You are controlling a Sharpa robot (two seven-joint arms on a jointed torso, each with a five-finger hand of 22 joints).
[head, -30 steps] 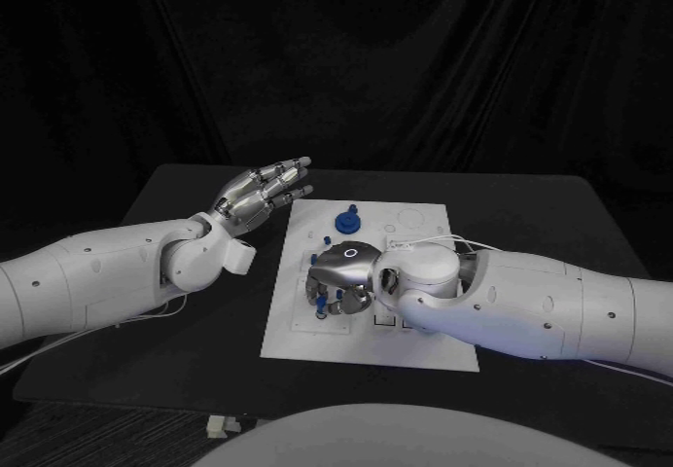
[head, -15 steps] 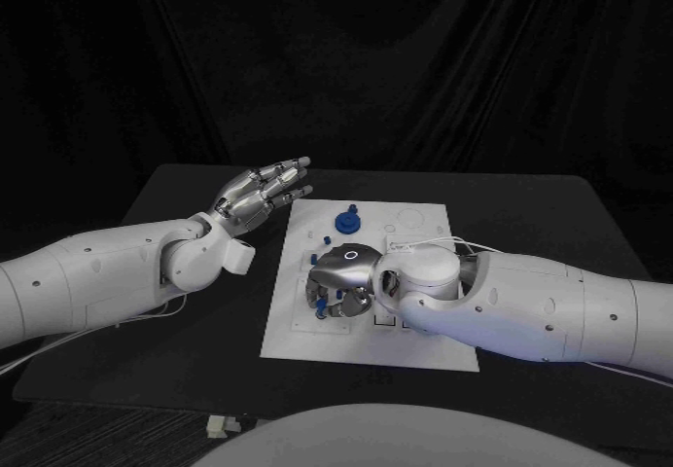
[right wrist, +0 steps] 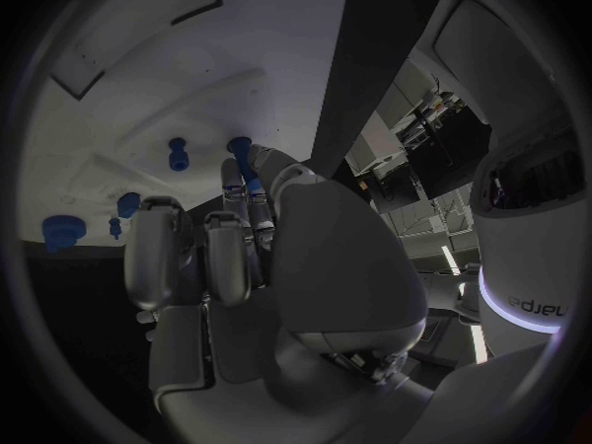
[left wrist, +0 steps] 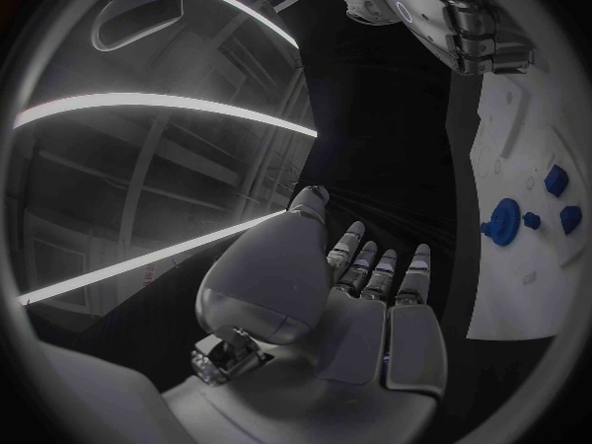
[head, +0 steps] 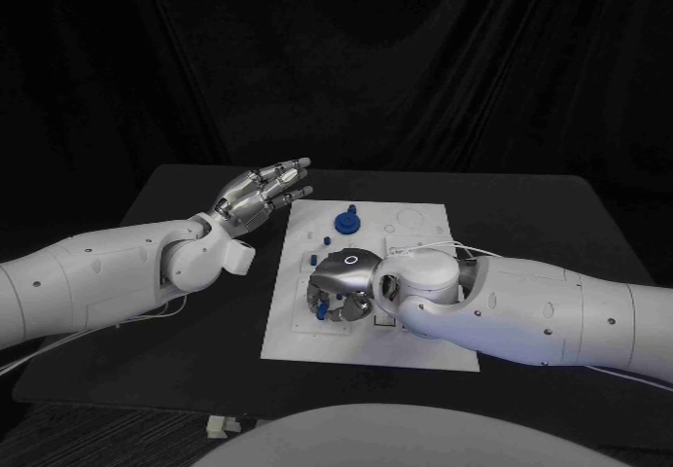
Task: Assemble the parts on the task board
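The white task board lies in the middle of the black table. My right hand reaches down onto its left middle, and its thumb and a finger pinch a small blue part that stands on the board. A blue peg stands just beside it. More blue parts sit toward the far end, among them a round one. My left hand hovers open off the board's far left corner, fingers apart and holding nothing.
Bare black table surrounds the board on all sides. A thin white cable runs across the board behind my right wrist. My right forearm covers the board's right near part.
My right hand has shifted slightly toward the near side over the blue part. The left hand has not moved.
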